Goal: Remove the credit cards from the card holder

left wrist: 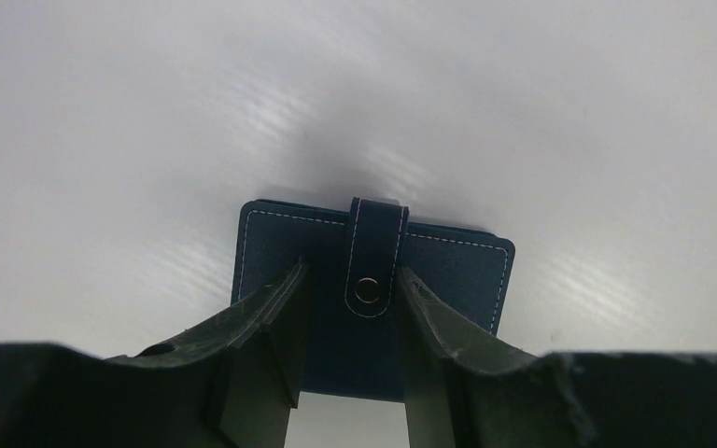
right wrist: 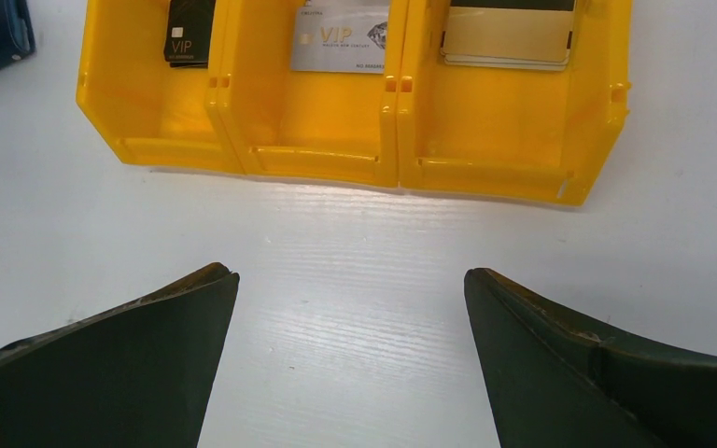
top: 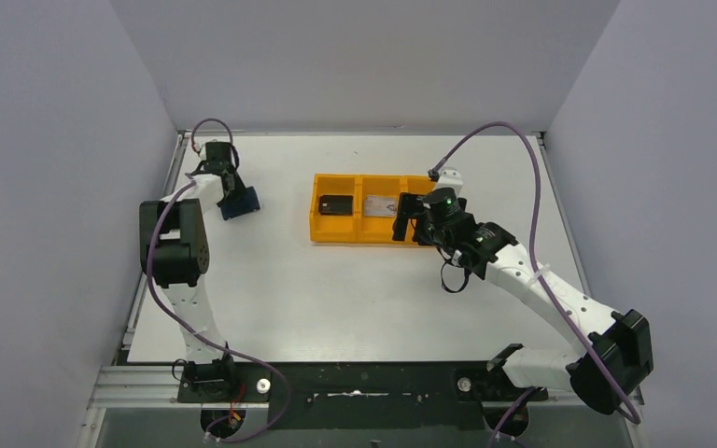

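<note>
**Left.** My left pincer (left wrist: 350, 280) is at the card holder (left wrist: 448, 280), on the far-left part of the tabletop (top: 336, 299) and well apart from the tray. The fingers are partly drawn in, one on either side of the closing tab (left wrist: 378, 243). I cannot tell whether they actually bite on it or on the cover.
- The holder is folded shut, with the tab fastened on its snap stud (left wrist: 368, 289).
- Its long axis runs left-right across my wrist view, and from above it sits slightly skewed to the tabletop edges.
- The tab crosses the short way, coming over the far edge with its stud end toward me.
- Lying flat or tipped up: cannot tell.

**Centre.** The orange three-compartment tray (right wrist: 317, 159) holds the credit cards, more than one in the left and right compartments; on top are:
- black card (right wrist: 189, 33) on the left
- silver card (right wrist: 341, 42) in the middle
- gold card (right wrist: 509, 37) with a dark stripe on the right

Their long sides appear to run along the tray's row.

**Right.** My right pincer (right wrist: 350, 275) is spread wide with nothing in it, over bare tabletop near the tray's right end.

**Progress (judgement).** More than three cards lie sorted in the tray, but the extraction from this holder looks not yet begun. With the holder shut, I cannot see what is inside.
</note>
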`<state>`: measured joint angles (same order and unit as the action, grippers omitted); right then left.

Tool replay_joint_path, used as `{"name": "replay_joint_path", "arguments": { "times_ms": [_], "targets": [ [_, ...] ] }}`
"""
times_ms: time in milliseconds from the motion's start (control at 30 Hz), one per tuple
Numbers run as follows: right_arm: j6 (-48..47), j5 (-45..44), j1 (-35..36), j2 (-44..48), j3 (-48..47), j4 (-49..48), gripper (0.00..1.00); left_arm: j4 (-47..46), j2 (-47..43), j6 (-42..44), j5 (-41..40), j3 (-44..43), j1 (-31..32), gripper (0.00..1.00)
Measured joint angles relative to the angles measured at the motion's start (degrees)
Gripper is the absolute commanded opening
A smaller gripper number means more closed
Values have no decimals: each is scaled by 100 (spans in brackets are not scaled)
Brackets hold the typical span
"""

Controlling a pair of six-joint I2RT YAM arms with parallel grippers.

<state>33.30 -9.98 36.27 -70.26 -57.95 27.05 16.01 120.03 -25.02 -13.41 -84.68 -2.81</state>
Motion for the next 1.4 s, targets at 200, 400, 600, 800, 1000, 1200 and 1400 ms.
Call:
{"name": "replay_joint_path", "arguments": {
  "times_ms": [200,400,600,800,1000,1200,1400],
  "targets": [
    [107,46,-28,13,175,7,98,-4,-997,-66,-11,1333,612,36],
    [245,63,-31,181,365,20,98,-116,-1891,-330,-142,2492,1716,26],
    [420,70,-31,507,549,24,98,37,-2649,-688,-177,3263,2546,26],
    [551,103,-28,632,737,-2,98,455,-3539,-905,-70,3985,3084,26],
    [656,157,-28,708,1130,-273,98,595,-3718,-855,92,4057,4623,29],
    [909,173,-28,1478,2166,-710,98,658,-3534,-586,-125,3565,6122,65],
    [1062,625,-28,2481,3101,-1189,94,675,-4092,-667,-636,3491,6277,80]
  ]
}}
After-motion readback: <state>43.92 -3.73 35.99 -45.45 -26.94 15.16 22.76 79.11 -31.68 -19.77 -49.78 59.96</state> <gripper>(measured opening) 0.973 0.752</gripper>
